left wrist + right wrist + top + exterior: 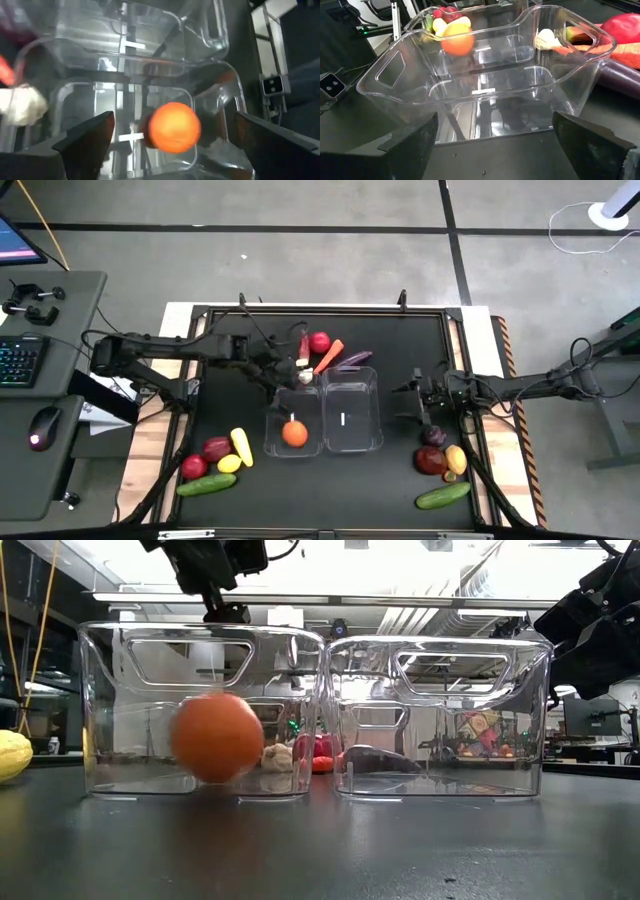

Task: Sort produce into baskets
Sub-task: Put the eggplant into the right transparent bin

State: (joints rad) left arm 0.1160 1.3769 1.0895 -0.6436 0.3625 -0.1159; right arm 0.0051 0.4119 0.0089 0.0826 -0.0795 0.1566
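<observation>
Two clear baskets stand side by side mid-table, the left one (293, 395) and the right one (352, 385). An orange (294, 433) is inside the left basket, low near its floor (216, 737) and blurred, with nothing gripping it. My left gripper (284, 378) hangs open above that basket's far end, its fingers well apart over the orange (175, 127). My right gripper (405, 402) stands open, low at the right basket's right side, facing its wall (385, 70).
Beyond the baskets lie a red apple (319, 342), a carrot (329, 357), an eggplant (352, 360) and a chili (304, 345). Near left are apples, a lemon and a cucumber (205, 484). Near right are an apple (430, 461), a lemon and a cucumber (442, 496).
</observation>
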